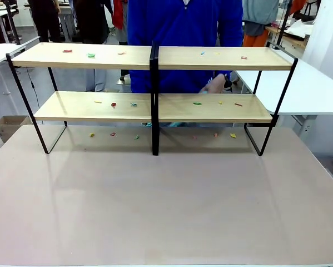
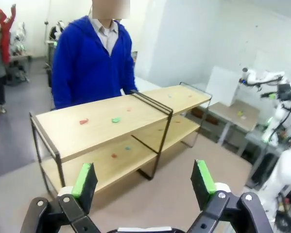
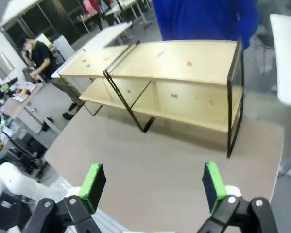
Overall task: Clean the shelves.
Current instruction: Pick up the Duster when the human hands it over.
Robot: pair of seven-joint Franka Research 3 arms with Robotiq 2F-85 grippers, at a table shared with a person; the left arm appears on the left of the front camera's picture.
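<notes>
we see the shelves (image 1: 172, 108) standing at the far side of the brown table (image 1: 166, 211), small coloured scraps (image 1: 91, 55) dotted over both boards and the tabletop beneath. a person's hand (image 1: 214, 84) sits behind the lower board. the left claw (image 2: 144, 170) gapes wide, holding nothing; the right claw (image 3: 153, 169) is wide and bare too, both well back.

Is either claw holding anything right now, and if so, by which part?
Nothing is held. The left claw and the right claw both stand open and empty, well back from the shelves.
</notes>
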